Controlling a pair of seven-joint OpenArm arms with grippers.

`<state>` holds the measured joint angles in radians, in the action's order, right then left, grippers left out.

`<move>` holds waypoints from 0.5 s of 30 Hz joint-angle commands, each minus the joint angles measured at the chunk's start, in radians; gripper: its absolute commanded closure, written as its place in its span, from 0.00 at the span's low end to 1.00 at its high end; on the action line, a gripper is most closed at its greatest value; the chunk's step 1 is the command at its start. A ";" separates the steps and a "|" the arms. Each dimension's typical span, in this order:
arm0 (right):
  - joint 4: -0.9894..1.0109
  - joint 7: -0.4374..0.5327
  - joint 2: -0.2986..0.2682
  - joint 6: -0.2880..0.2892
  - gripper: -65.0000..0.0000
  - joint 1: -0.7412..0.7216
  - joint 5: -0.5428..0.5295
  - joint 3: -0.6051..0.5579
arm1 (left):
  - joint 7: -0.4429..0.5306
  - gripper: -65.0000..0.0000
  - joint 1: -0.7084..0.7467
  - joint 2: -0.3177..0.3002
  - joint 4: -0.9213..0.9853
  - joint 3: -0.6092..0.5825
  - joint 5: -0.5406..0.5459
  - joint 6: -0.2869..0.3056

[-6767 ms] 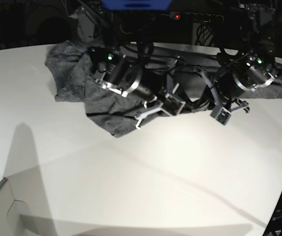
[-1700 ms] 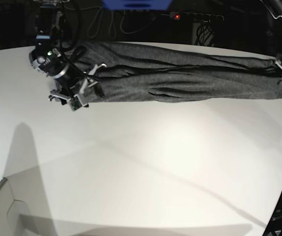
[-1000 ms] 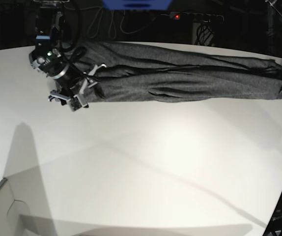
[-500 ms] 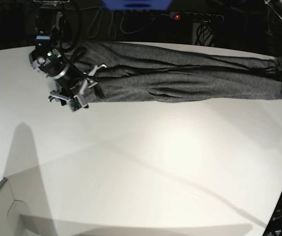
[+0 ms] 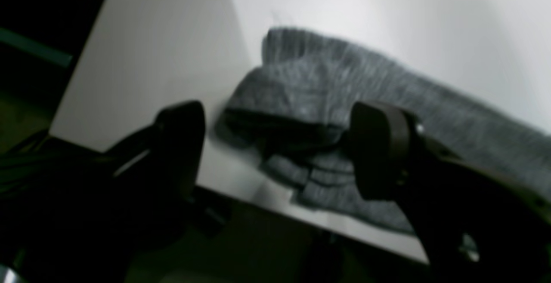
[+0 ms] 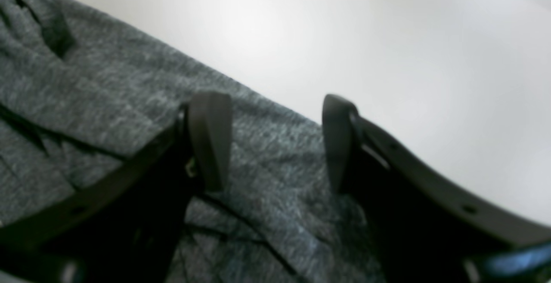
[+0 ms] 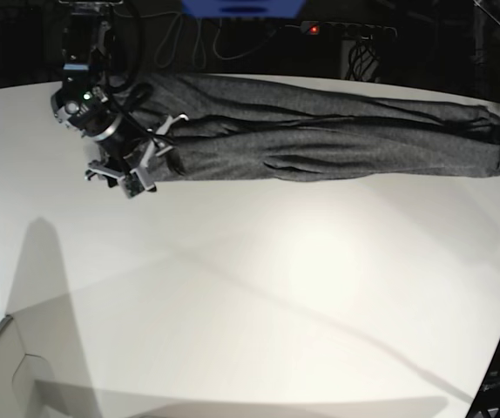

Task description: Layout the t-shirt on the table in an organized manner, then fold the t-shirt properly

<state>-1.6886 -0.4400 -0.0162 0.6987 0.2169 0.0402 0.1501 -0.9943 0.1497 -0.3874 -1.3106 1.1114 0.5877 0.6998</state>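
a power strip [image 7: 347, 30] with red light, cables [image 7: 199, 39] beside.

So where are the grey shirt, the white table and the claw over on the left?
t-shirt [image 7: 320, 139]: base view, middle of the stretched-out cloth.
table [image 7: 276, 305]: base view, bare top in front of the shirt.
right claw [image 6: 275, 145]: right wrist view, gap between its fingertips.

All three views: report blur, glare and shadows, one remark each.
Left wrist view: soft and smeared, the t-shirt end blurred, the left claw dark and underexposed. Right wrist view: claw tips out of focus, white table washed out by glare. Base view: sharper, with a bright patch and long arm shadows across the table, edges curved.
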 commanded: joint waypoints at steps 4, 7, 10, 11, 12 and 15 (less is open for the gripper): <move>-0.018 0.028 0.002 -0.001 0.48 -0.009 -0.020 0.009 | 0.015 0.22 0.015 -0.026 -0.010 0.008 0.039 -0.002; -0.018 0.028 0.002 -0.001 0.45 -0.010 -0.020 0.010 | 0.015 0.22 0.014 -0.026 -0.010 0.009 0.038 -0.002; -0.018 0.028 0.002 -0.001 0.40 -0.010 -0.020 0.010 | 0.015 0.22 0.008 -0.025 -0.007 0.011 0.039 -0.002; -0.018 0.028 0.002 -0.001 0.38 -0.010 -0.020 0.010 | 0.015 0.22 0.006 -0.025 -0.007 0.011 0.039 -0.002; -0.018 0.028 0.002 -0.001 0.37 -0.010 -0.020 0.010 | 0.015 0.22 0.006 -0.023 -0.007 0.011 0.039 -0.002; -0.018 0.028 0.000 -0.001 0.37 -0.010 -0.020 0.010 | 0.015 0.22 0.003 -0.018 -0.007 0.011 0.051 -0.002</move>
<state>-1.6886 -0.4400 -0.0139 0.6987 0.2142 0.0402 0.1581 -0.9955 0.1600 -0.3828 -1.3029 1.1133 0.6163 0.6998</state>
